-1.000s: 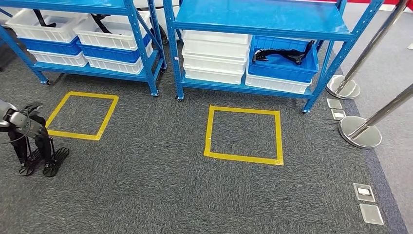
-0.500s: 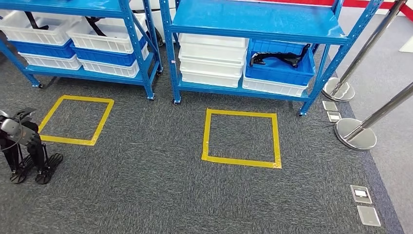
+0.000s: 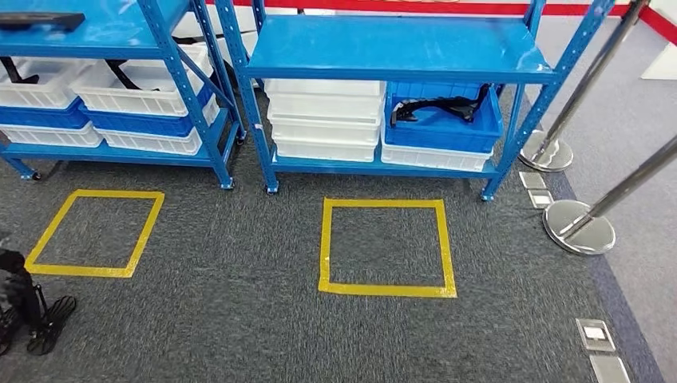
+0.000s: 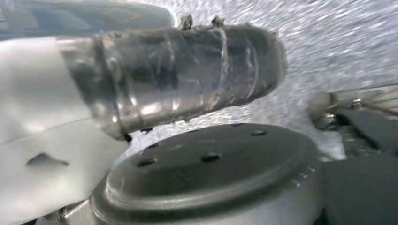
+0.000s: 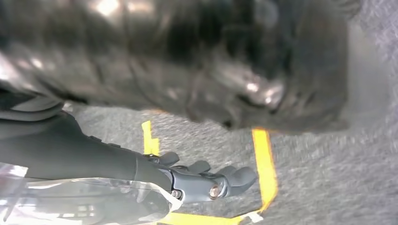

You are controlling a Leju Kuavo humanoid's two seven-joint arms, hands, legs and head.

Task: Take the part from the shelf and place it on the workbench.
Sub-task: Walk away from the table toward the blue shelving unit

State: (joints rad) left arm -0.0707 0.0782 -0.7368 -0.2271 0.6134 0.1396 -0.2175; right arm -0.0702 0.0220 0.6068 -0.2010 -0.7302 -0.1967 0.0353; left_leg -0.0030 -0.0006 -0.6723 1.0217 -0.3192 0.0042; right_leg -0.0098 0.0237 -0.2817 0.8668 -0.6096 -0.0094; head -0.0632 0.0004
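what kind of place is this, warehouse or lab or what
Probably a parts storeroom or a robot test area set up like a warehouse: blue metal shelving racks holding white plastic bins and blue plastic bins, yellow tape squares marked on grey carpet, and chrome barrier posts along the side.

head view: set high on the body, facing forward and down; takes in the grey carpet (image 3: 239,319), two yellow tape squares (image 3: 386,246) and the lower tiers of the blue shelves (image 3: 383,48) beyond them, at middle range.
left wrist view: very close, blurred; looks past robot body parts onto grey carpet (image 4: 338,37).
right wrist view: close behind the right robot hand (image 5: 206,180), facing down; yellow tape (image 5: 265,164) lies on the carpet just beyond the fingers.
shared: carpet in all three; yellow tape in head and right wrist views.
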